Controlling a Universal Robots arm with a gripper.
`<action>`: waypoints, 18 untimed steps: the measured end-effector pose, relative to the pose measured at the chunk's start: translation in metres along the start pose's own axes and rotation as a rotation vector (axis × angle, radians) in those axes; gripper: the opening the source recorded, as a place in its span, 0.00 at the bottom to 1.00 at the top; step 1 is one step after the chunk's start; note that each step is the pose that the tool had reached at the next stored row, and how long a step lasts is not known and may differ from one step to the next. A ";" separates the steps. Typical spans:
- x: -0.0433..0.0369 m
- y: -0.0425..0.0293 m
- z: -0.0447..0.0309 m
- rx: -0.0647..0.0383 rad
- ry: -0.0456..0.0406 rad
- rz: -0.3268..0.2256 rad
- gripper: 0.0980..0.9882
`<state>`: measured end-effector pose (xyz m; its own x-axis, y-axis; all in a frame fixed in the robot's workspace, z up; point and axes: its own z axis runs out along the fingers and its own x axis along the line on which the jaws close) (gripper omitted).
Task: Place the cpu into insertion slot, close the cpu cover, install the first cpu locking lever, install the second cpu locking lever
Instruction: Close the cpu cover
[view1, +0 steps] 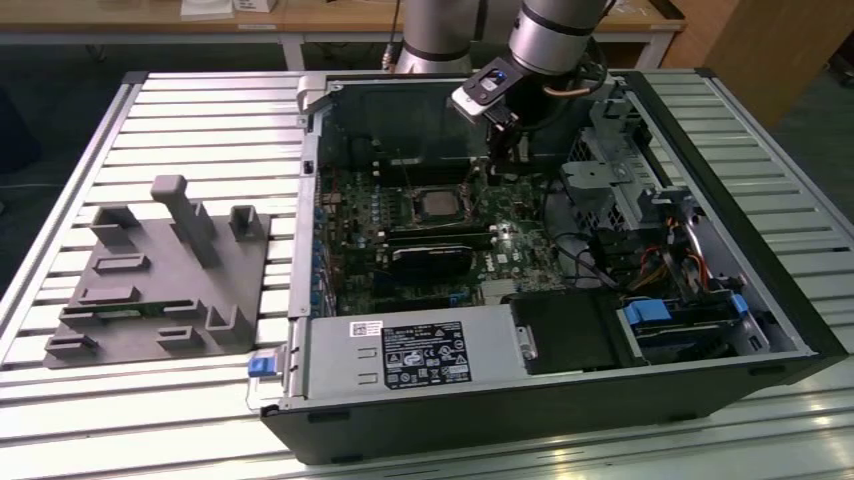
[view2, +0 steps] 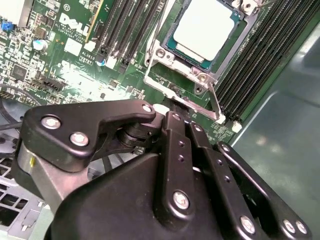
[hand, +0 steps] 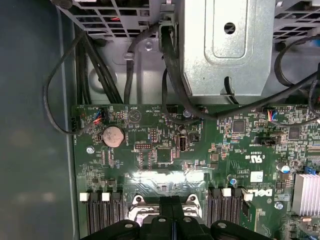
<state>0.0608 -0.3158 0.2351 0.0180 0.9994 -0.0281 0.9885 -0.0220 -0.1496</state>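
gripper (view2: 181, 120) clenched, tips just beside cpu cover (view2: 165, 59) around cpu (view2: 205, 27); memory slots (view2: 125, 30) either side, cables (hand: 95, 65) and metal cage (hand: 220, 60) near; part of cover cut off.

The grey cpu (view2: 205, 25) lies flat in the insertion slot (view2: 241, 35), silvery cpu cover (view2: 172, 57) framing it.

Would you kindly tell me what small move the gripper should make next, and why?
Probably ease the shut gripper down onto the locking lever: the cpu lies under the lowered cpu cover, and the lever looks unlatched beside the fingertips.
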 end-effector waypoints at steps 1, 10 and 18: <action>0.0000 0.0000 0.0000 0.000 0.0000 0.000 0.01; -0.0002 -0.0088 0.0014 -0.013 0.0000 -0.001 0.01; -0.0004 -0.0258 0.0044 -0.030 0.0002 -0.002 0.01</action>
<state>0.0346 -0.3158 0.2347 0.0163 0.9995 -0.0277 0.9926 -0.0195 -0.1197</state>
